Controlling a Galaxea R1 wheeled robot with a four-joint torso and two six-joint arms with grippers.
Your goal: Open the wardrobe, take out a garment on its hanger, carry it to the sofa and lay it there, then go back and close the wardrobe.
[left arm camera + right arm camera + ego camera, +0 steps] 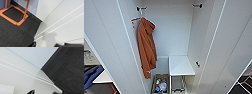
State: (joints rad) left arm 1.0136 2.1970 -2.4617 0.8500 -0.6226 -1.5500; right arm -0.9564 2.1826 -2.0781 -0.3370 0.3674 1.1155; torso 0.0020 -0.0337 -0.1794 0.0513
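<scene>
We are facing the wardrobe [171, 30], which is standing wide open straight ahead of both grippers. Its left door [106, 37] is swinging out on the left gripper's [46, 45] side. Its right door [231, 42] is out on the right gripper's [43, 93] side. In each wrist view a white panel is sitting close below the gripper, above the dark floor [15, 35]. We cannot tell whether either gripper is spread or pressed together, and we are seeing nothing pinched in either.

We are judging the doors to be stiff, smooth and fairly light, turning freely on their hinges. A push on the flat face near the free edge should be moving them more surely than a pinch on a slippery edge.

Inside, ahead of the left gripper and well above it, an orange hooded jacket [146, 47] is hanging on a hanger [135, 19]. It looks soft, limp and light, so the hanger's hook would be the firm place to grasp. Lower, ahead of the right gripper, a white shelf [181, 65] is sitting beside a basket [160, 85] of small items.
</scene>
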